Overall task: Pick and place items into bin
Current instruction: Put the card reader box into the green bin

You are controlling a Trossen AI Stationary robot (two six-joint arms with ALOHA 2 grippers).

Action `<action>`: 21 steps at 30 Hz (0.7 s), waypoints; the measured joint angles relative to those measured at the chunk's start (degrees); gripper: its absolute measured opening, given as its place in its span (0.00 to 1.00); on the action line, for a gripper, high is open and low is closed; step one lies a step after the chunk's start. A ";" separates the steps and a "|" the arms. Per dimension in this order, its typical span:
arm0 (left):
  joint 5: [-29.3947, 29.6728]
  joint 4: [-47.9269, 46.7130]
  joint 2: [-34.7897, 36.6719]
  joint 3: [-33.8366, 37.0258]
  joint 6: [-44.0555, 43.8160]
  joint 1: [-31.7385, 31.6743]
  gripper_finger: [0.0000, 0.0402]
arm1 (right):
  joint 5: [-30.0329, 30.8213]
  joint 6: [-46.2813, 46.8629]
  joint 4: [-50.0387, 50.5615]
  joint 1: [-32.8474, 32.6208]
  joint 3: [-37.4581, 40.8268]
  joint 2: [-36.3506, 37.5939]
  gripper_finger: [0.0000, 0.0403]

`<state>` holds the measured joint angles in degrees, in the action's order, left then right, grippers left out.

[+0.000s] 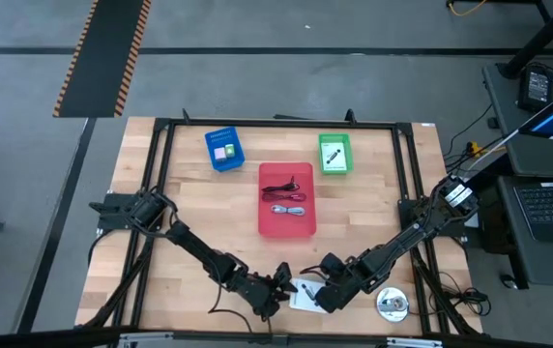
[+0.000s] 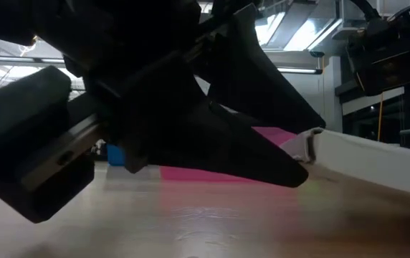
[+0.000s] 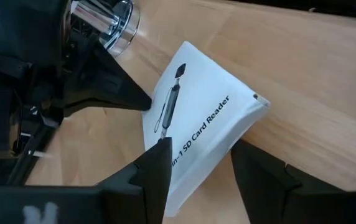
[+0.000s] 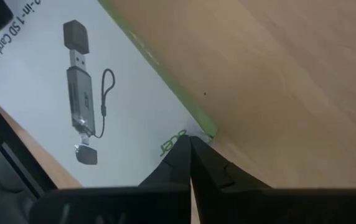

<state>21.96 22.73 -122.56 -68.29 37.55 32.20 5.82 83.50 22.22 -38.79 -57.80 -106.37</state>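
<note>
Both arms crowd the near edge of the wooden worktop (image 1: 160, 193), meeting over the white card-reader packet (image 1: 305, 294). It is a flat, glossy white box with a thin green edge and a printed picture of a dark reader on a lanyard, and it is tilted, raised off the pale wood grain. Seen from above, its long axis appears to run slightly diagonally, one end toward the left arm and the other toward the right, though the arms cover most of it.

The left claw (image 3: 200, 171) sits low with its dark wedge fingers parted, one on each side of the packet's end and not clearly touching it. The right claw (image 4: 190, 149) is pinched fully shut, its tips pressed together at the packet's green-edged corner. Whether those tips actually hold the edge is hard to make out.

Just beside the right arm lies the silver disc (image 1: 392, 304), round and shiny, flat on the wood. Mid-worktop sits the red tray (image 1: 307, 224), rectangular plastic, with the coiled cables (image 1: 287, 189) in it, dark, reddish and whitish loops. Farther back the blue tray (image 1: 225, 164) holds the pink block (image 1: 221, 152), and the green tray (image 1: 347, 145) holds a small white item too small to read.

From worktop height, blurred black arm parts block nearly everything; only a white edge of the packet and a pink band show behind them.
</note>
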 joint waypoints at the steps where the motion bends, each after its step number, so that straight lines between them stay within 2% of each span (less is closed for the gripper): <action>1: -0.14 0.06 0.00 0.00 0.19 -0.05 0.39 | 0.00 0.00 0.00 0.00 0.00 0.00 0.00; 11: -1.27 0.23 0.06 -0.02 5.81 -0.02 0.24 | 0.02 -1.27 -1.62 0.00 0.15 -0.10 0.00; 18: -1.53 0.25 0.18 -0.03 5.74 0.07 0.08 | 0.69 -2.96 -3.24 -0.04 0.24 -0.15 0.00; 21: -1.22 0.25 0.22 -0.06 5.55 0.12 0.05 | 2.69 -3.23 -3.24 -0.17 0.24 -0.15 0.00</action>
<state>20.73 22.98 -122.34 -68.35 43.10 32.32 8.51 80.27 18.98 -38.96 -57.56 -106.52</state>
